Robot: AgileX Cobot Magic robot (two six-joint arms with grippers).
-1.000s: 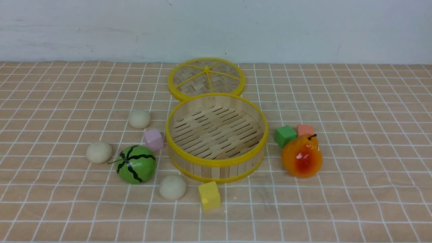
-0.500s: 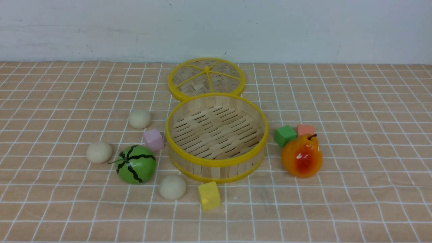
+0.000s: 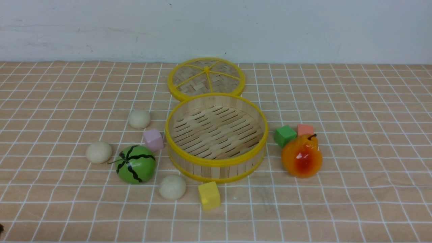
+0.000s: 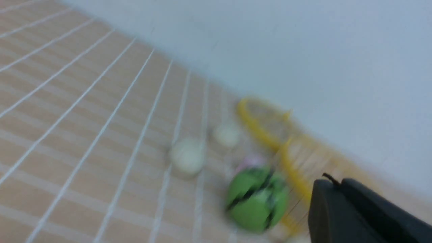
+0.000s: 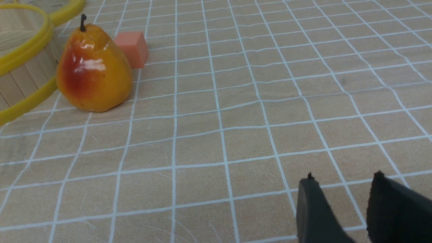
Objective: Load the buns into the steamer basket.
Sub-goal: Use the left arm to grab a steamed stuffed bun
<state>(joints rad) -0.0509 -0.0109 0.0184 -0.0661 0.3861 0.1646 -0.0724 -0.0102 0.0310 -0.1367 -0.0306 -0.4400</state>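
Since my left gripper (image 4: 334, 180) is clenched, right gripper (image 5: 344, 175) parted, I'd spread the former before straddling the far-left bun (image 3: 99, 152).

Markings check: nothing legible

Inspected for texts, labels, brands, numbers and signs in the front view and both wrist views. Finding: no readable lettering, figure or sign on any item. The left wrist view is blurred.

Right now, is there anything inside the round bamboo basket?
Nothing shows inside the bamboo basket: its slatted floor lies in plain view. Only a strip of floor close behind the near rim may be hidden.
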